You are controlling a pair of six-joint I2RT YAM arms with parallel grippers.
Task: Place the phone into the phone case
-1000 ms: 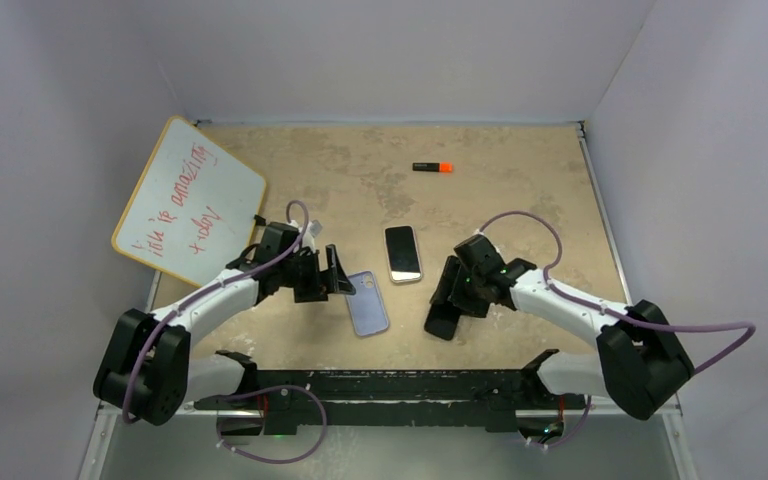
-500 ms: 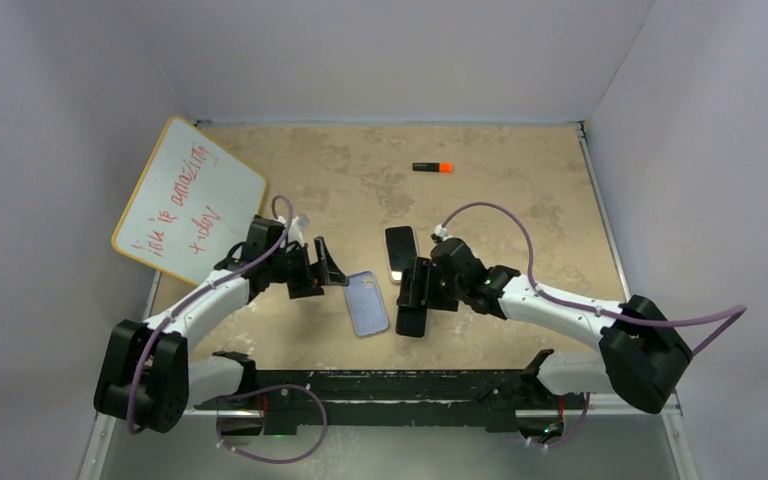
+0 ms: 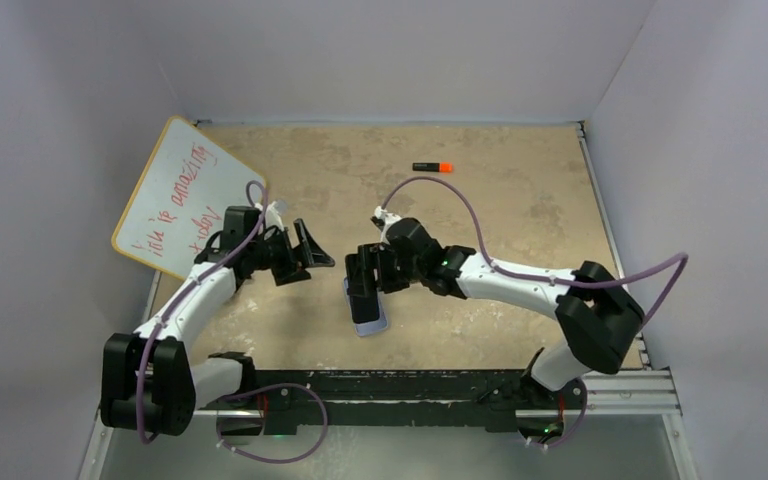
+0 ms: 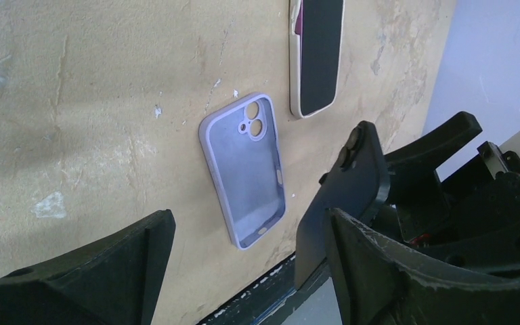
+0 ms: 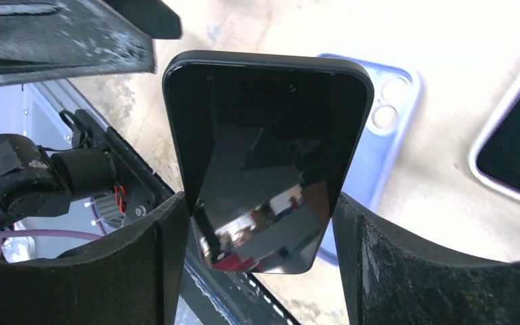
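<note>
The right tool [image 5: 261, 230] is clamped across the width of the black phone [image 5: 264, 135], holding it raised and tilted over the lilac phone case [image 4: 245, 169], which lies hollow side up on the table [image 3: 520, 200]. The phone's long axis runs nearly along the case's, its earpiece end toward the case's camera holes, though offset a little to one side. The left tool [image 3: 308, 258], jaws apart and empty, hovers left of the case, farther from it than the right.
</note>
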